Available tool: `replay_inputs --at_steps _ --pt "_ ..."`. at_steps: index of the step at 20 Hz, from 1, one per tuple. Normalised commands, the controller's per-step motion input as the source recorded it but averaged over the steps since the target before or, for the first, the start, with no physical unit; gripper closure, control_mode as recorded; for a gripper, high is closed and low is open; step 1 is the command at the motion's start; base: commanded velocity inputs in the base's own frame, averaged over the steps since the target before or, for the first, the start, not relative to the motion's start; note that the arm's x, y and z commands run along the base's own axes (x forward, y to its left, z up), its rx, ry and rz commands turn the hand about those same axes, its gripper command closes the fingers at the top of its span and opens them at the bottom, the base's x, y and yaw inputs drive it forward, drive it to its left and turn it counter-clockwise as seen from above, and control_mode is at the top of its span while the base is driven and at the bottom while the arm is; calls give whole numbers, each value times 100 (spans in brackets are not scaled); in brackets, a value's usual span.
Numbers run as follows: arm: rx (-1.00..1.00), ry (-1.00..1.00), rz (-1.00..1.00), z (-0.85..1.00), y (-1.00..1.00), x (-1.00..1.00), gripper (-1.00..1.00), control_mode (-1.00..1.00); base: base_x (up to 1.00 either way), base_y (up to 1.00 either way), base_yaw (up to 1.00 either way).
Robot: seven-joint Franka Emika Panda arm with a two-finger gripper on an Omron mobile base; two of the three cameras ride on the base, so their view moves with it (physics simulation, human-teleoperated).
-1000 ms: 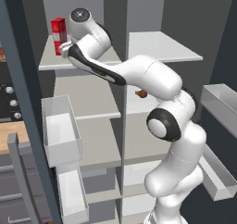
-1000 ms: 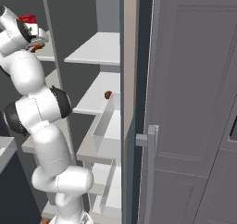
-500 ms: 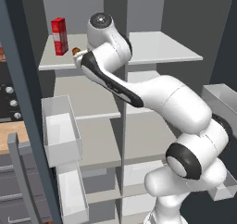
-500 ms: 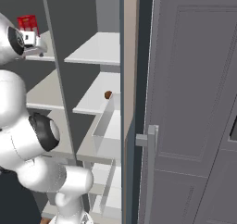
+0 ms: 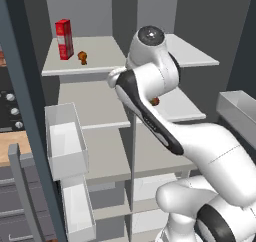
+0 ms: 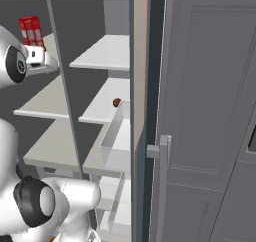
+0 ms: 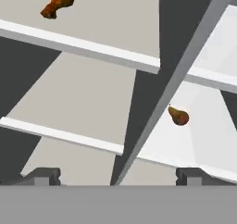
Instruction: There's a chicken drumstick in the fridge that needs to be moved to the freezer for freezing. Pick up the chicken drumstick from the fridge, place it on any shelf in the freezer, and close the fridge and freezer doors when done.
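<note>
Currently the claw [image 7: 118, 176] hangs with its fingers spread wide and nothing between them, facing the shelves. Up and to its left, on the top freezer shelf [image 5: 100, 56], the drumstick [image 7: 56, 1] lies just beside a red carton [image 5: 64, 39]. Off to its right, past the divider [image 7: 178, 82], a darker lump [image 7: 178, 116] sits on a fridge shelf [image 7: 176, 137].
</note>
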Motion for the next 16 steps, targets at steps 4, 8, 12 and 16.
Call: replay_inputs --at_steps 4,8,12,16 --pt "0 7 -1 4 -66 -64 -100 -100 0 0 0" --pt "0 5 -1 -7 -74 -33 -100 -100 0 0 0" --pt "0 1 -12 -16 -64 -13 -100 -100 0 0 0" --pt "0 0 -15 -4 -44 -9 -100 -100 0 0 0"
